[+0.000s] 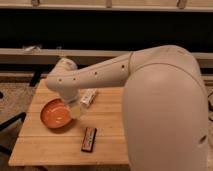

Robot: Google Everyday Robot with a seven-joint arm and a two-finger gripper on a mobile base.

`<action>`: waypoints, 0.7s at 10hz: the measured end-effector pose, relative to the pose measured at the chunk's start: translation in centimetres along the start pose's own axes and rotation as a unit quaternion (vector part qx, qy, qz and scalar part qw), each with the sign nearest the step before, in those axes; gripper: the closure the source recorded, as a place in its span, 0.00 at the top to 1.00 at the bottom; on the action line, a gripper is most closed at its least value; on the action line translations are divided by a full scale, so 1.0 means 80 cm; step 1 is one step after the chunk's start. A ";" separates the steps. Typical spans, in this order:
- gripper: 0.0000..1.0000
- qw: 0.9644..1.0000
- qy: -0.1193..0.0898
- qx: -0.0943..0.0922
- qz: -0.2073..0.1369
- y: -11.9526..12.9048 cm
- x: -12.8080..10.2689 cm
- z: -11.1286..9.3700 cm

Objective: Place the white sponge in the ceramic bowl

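The ceramic bowl (54, 115), glossy orange-red, sits on the left part of the wooden table (45, 150). My arm reaches in from the right, and the gripper (73, 108) hangs below the wrist over the bowl's right rim. A pale shape at the gripper's tip may be the white sponge, but I cannot tell. No sponge lies in plain sight on the table.
A longer white bottle-like packet (89, 96) lies just right of the gripper. A dark flat bar (89, 139) lies near the table's front edge. My large white arm body (165, 110) hides the table's right side. A low shelf (30, 52) runs along the back.
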 end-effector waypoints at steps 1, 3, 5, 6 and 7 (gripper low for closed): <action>0.00 1.000 -0.004 -0.002 -0.024 -0.004 -0.027 0.003; 0.00 0.998 -0.011 -0.003 -0.056 -0.016 -0.056 0.011; 0.06 0.997 -0.023 -0.001 -0.074 -0.031 -0.079 0.020; 0.18 0.997 -0.029 -0.001 -0.077 -0.043 -0.081 0.028; 0.27 0.997 -0.033 -0.003 -0.075 -0.055 -0.078 0.035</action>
